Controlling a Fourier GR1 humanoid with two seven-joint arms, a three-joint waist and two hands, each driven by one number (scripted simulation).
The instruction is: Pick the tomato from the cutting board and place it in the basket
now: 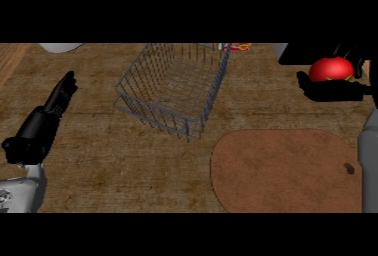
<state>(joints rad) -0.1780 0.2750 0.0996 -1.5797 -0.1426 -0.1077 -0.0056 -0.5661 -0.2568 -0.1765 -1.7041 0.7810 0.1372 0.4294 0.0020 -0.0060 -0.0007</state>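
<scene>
No text or label can be read here

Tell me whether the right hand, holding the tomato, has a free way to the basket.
Probably yes. The right hand is curled round the tomato, up off the cutting board, and only bare counter lies between it and the open wire basket at its left.

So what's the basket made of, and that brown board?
The basket looks like thin grey metal wire: you can see the counter through its open grid. The cutting board looks like wood with a dull reddish-brown finish, though its faint grain leaves that uncertain.
</scene>
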